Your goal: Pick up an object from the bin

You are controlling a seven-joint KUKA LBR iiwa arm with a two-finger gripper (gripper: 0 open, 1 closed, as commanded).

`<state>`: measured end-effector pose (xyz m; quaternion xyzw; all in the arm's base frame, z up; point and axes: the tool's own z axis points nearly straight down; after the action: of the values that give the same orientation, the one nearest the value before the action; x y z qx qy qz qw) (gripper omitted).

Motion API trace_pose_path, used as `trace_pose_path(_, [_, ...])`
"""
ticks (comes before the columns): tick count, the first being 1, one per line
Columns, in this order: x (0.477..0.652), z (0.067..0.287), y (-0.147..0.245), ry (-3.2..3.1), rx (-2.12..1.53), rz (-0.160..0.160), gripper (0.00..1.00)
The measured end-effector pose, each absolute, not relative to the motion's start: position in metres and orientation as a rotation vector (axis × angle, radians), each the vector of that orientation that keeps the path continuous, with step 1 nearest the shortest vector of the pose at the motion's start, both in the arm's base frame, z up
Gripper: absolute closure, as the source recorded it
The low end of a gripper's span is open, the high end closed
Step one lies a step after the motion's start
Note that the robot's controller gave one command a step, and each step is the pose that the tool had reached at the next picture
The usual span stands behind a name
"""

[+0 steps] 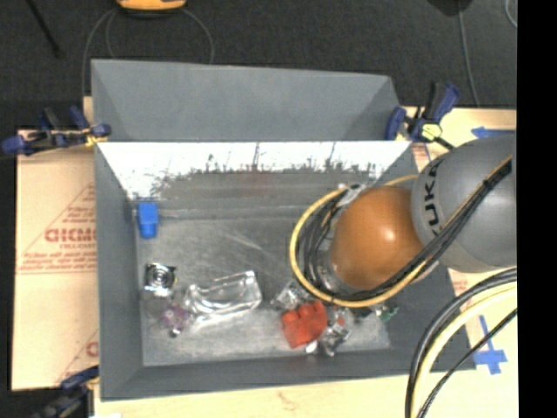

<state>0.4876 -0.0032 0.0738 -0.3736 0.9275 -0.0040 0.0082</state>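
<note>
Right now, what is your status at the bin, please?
Arm low at lower right of bin. Red object beside it, not seen held. Clear plastic piece lies left, apart.

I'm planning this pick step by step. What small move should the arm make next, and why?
Probably ease down onto the red chunk: it lies right at the orange wrist cover's lower edge, while the clear piece and blue block lie farther left.

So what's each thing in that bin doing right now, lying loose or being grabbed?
Blue block: loose by the left wall, far from the arm.
Clear plastic piece: lying mid-bin, untouched.
Shiny small piece: loose, left of the clear one.
Red thing: near the front, at the edge of the arm's orange cover; whether it is gripped, I cannot tell.
</note>
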Motion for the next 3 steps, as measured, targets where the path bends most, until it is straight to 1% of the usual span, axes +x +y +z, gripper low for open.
trace_pose_path(1, [0.49,0.076,-0.004,2.911,-1.164,-0.006,0.0])
trace_pose_path(2, [0.493,0.078,-0.003,2.899,-1.164,-0.007,1.0])
trace_pose_path(3, [0.494,0.097,-0.004,2.915,-1.16,-0.004,1.0])
